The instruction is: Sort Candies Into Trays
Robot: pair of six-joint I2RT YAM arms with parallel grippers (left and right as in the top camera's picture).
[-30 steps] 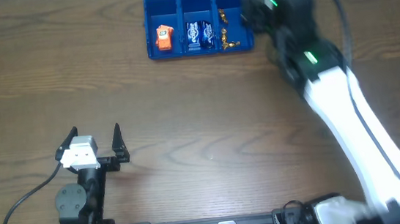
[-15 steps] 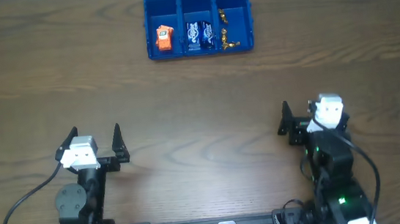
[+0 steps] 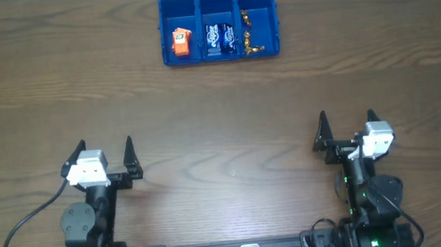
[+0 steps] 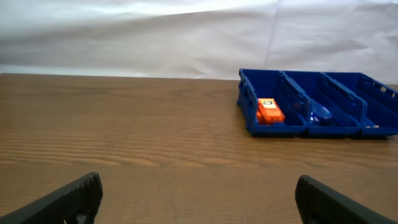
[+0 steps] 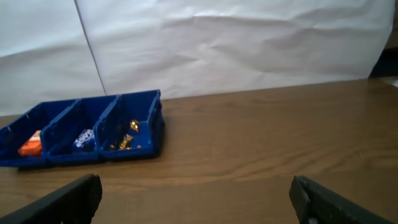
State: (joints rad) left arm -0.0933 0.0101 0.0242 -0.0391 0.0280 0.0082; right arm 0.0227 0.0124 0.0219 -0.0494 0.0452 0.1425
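Since the orange candy (image 3: 181, 40), the blue candies (image 3: 216, 38) and the gold candies (image 3: 249, 41) each lie in a separate compartment of the blue tray (image 3: 198, 59), far up the table (image 3: 228, 115), sorting looks finished; doing this step well means holding off. Left gripper (image 3: 105, 143) and right gripper (image 3: 346, 116) sit near their bases, fingers spread, gripping nothing.

Your left gripper (image 3: 106, 147) sits well back from the blue tray (image 3: 165, 31), off toward its left end, with its 2 fingers spread wide apart. Your right gripper (image 3: 347, 119) sits equally far back, off toward the tray's right end, its fingers likewise spread. Both point toward the tray.
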